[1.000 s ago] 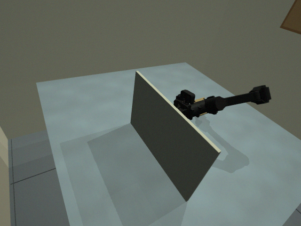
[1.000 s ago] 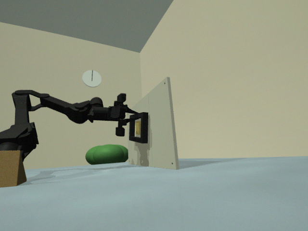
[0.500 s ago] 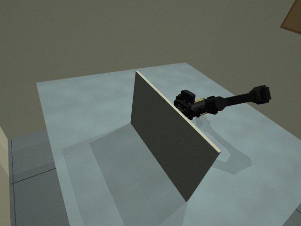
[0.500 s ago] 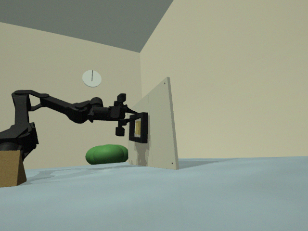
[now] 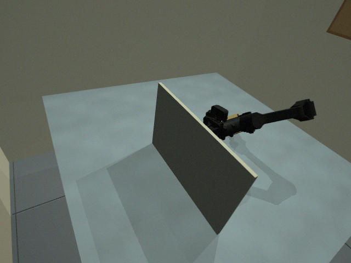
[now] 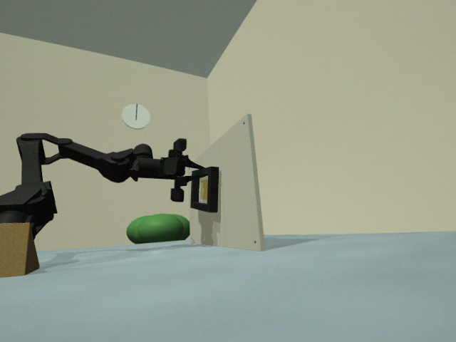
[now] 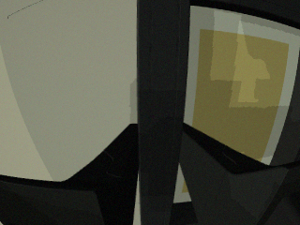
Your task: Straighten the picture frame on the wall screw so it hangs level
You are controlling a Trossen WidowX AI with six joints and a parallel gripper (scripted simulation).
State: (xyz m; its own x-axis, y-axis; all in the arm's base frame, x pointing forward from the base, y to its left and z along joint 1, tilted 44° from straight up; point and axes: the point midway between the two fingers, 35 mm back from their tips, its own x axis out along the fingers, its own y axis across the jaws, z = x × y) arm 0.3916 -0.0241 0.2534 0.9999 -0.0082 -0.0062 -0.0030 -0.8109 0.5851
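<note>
The black picture frame, with a pale mat and a yellow-brown picture, is at the front face of the pale upright panel. My gripper is shut on the frame's top bar, one finger above it and one below. In the wrist view this bar runs up and down between the two fingers. In the top view the panel hides the frame and my fingertips. The screw and the notched strip are hidden. The oblique side view does not show clearly whether the frame is level.
The panel stands on the pale blue table. The arm reaches in from its tan base block. A green rounded object is beyond the panel's far side. A round clock is on the room wall.
</note>
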